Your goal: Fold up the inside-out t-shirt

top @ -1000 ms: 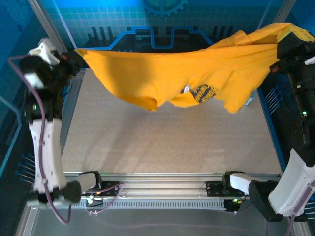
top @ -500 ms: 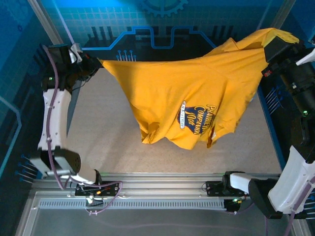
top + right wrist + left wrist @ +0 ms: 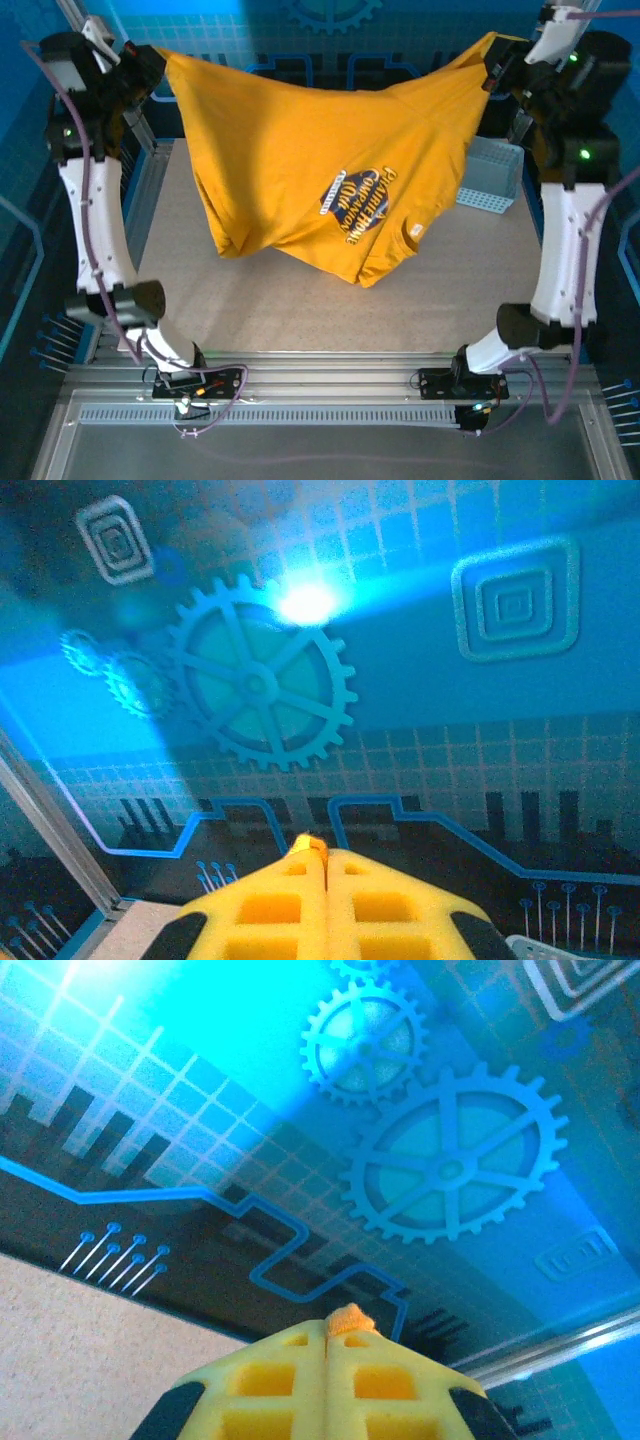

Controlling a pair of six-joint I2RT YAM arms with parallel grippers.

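Both arms are up high over the table [image 3: 280, 300]. My left gripper [image 3: 158, 62] is pinched tight on one edge of the t-shirt [image 3: 300, 160], and my right gripper [image 3: 492, 60] is clamped on the opposite edge. The shirt hangs spread between them above the table, its printed logo [image 3: 360, 205] facing up. A grey basket [image 3: 492, 180] sits at the table's far right edge.

One t-shirt [image 3: 300, 170], one basket [image 3: 492, 180], two pincers [image 3: 152, 66] [image 3: 494, 66]

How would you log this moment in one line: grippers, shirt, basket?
left gripper: shut on t-shirt | right gripper: shut on t-shirt | t-shirt: hanging spread between grippers, print showing | basket: on table, right
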